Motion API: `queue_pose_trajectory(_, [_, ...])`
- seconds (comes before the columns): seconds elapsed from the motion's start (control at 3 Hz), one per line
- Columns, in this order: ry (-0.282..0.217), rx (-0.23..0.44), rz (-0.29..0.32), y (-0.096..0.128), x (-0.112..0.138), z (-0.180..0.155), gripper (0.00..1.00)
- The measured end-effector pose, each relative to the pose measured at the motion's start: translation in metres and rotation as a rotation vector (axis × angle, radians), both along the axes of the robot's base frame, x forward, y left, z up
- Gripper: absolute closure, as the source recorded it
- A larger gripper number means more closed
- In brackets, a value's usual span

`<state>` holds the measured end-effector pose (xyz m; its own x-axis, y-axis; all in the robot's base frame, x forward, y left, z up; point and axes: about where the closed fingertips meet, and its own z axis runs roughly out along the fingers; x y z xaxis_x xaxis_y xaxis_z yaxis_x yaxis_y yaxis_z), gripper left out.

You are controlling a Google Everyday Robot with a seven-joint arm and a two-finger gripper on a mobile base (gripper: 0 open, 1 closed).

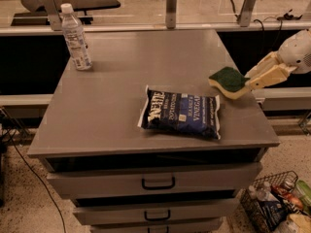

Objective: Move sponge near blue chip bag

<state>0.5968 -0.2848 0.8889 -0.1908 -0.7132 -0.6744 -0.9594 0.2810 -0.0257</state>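
From where I stand, the gripper (250,80) reaches in over the right edge of the grey cabinet top (112,110), its pale fingers (266,73) clamped on the right end of the sponge (227,78). The sponge sits green side up with its yellow foam showing underneath, close to the right edge, about halfway between the far and near corners; I cannot tell whether it rests on the surface or hangs just above it. The blue chip bag (181,113) lies flat nearer the front edge, a little right of centre, white lettering facing up. The sponge is near the bag's far right corner but apart from it. A clear water bottle (76,39) stands upright by the far left corner, well apart from both. Below the top, drawers (158,182) with dark handles face me, and a wire basket (270,204) of odds and ends sits on the floor at the lower right.
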Motion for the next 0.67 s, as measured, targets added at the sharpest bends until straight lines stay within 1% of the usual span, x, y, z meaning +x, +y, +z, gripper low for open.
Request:
queue_pose_trajectory(0.33, [0.044, 0.019, 0.026, 0.011, -0.008, -0.017, 0.84])
queue_pose_trajectory(0.67, [0.065, 0.029, 0.059, 0.024, -0.015, -0.024, 0.61])
